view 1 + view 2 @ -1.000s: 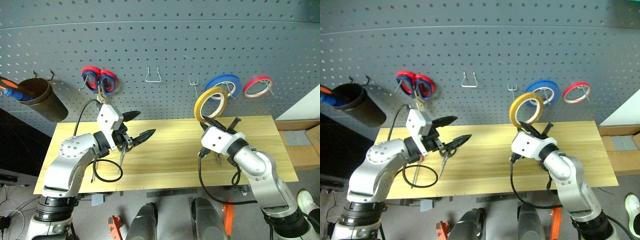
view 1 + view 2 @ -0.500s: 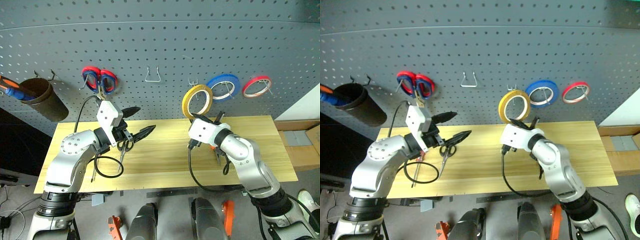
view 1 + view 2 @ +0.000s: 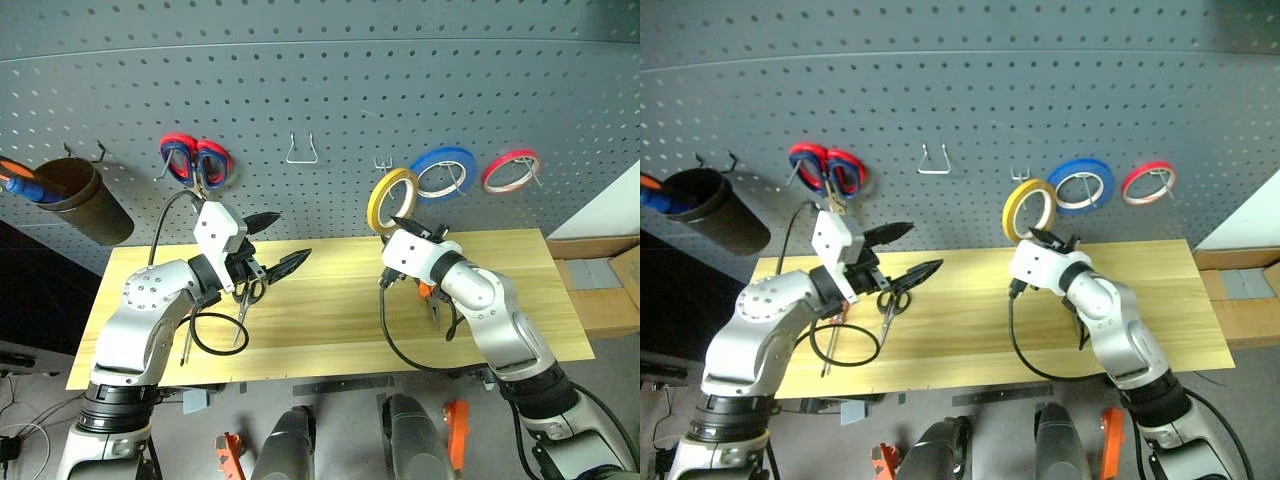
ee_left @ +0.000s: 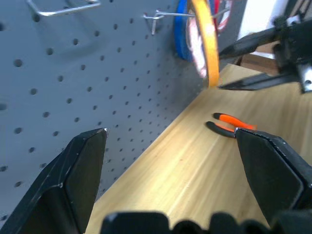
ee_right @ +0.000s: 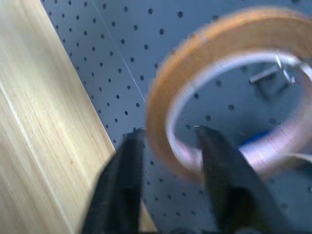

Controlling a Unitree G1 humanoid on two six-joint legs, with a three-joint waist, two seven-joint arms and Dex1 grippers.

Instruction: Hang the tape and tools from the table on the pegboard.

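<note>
The yellow tape [image 3: 391,199] hangs against the pegboard [image 3: 300,90] from a small hook, beside the blue ring. My right gripper [image 3: 419,231] is just below it, open, its fingers [image 5: 122,185] spread to either side of the ring's lower rim. My left gripper [image 3: 290,237] hovers open and empty over the left of the table [image 3: 330,320]. Under it lie the black-handled scissors [image 3: 245,296] and the slim red-handled screwdriver [image 3: 830,340]. The orange-and-black pliers [image 4: 226,124] lie on the wood, partly behind my right arm.
On the board hang red-and-blue scissors [image 3: 197,160], a blue ring [image 3: 445,170], a red ring [image 3: 510,170] and a bare wire hook [image 3: 303,152]. A brown cup [image 3: 85,200] holding an orange-and-blue screwdriver hangs at far left. Cardboard boxes [image 3: 600,285] sit beyond the table's right end.
My right gripper carried the tape forward to the board and onto the hook, then spread its fingers. The left arm kept still.
</note>
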